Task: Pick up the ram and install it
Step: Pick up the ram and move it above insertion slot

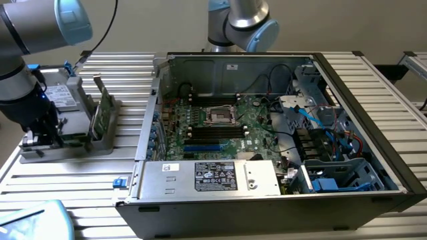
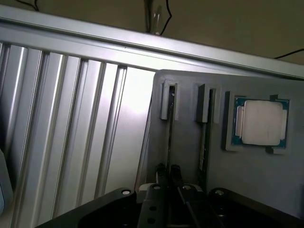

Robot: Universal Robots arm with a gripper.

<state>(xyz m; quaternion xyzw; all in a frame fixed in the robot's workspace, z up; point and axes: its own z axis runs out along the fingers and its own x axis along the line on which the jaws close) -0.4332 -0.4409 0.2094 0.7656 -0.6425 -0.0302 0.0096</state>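
Note:
The ram (image 2: 169, 133) stands on edge in a slot of the grey tray (image 2: 251, 175), a thin dark strip seen from above. My gripper (image 2: 168, 172) sits at its near end, both fingers pressed close on either side of the strip, shut on it. A second stick (image 2: 204, 142) stands in the neighbouring slot. In the exterior view my gripper (image 1: 41, 140) is low over the front of the tray (image 1: 67, 152), at the exterior view's left. The open computer case (image 1: 267, 125) lies to the right, with black memory slots (image 1: 213, 131) on its green motherboard.
A square silver-topped processor (image 2: 260, 122) lies in a tray recess beside the slots. Green boards (image 1: 100, 107) stand upright at the tray's right side, with a labelled grey drive (image 1: 59, 95) behind. A second arm (image 1: 240, 22) rises behind the case. The table is ribbed metal.

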